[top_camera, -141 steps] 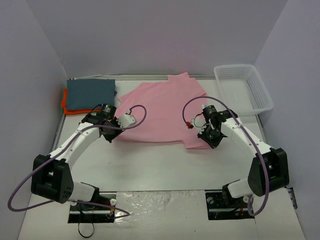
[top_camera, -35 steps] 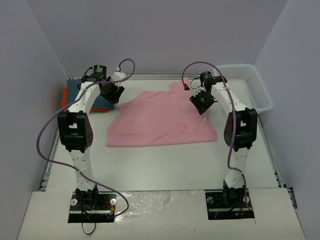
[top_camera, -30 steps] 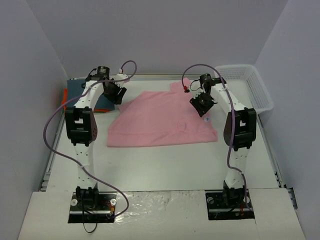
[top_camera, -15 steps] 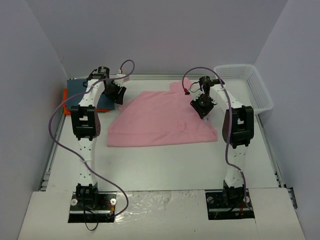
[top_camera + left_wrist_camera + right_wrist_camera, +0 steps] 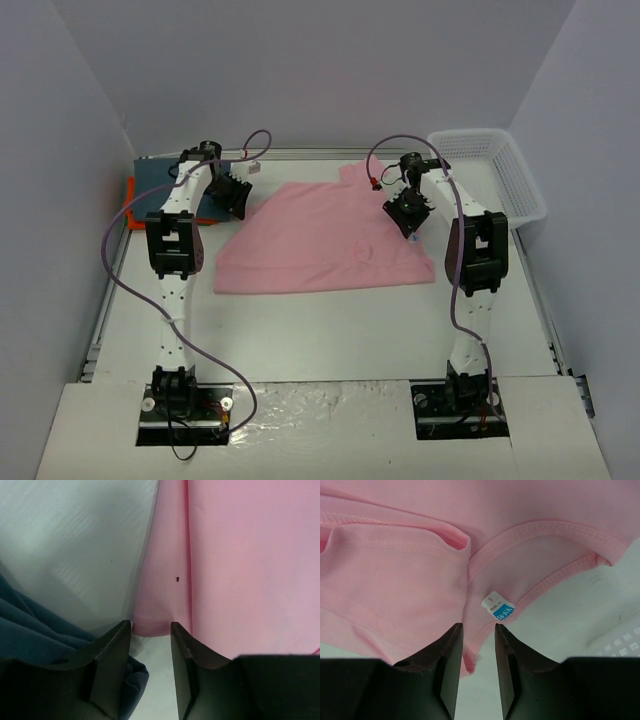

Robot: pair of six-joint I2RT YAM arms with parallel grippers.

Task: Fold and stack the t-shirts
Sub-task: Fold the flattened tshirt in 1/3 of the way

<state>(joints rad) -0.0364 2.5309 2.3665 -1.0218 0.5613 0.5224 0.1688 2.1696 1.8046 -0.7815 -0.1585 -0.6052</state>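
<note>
One pink t-shirt [image 5: 320,235] lies lengthwise left-to-right, collar [image 5: 545,527] toward right.

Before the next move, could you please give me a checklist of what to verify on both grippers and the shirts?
Left gripper jaws apart, the pink t-shirt's edge between them: ok.
Right gripper jaws apart near the collar label, nothing clamped: ok.
Pink t-shirt flat: not ok, puckered near its right side.
Blue-grey t-shirt clear of the left fingers: not ok, it lies right beside one.
Fingertips touching cloth: cannot tell.
Basket apart from the right arm: ok.
</note>
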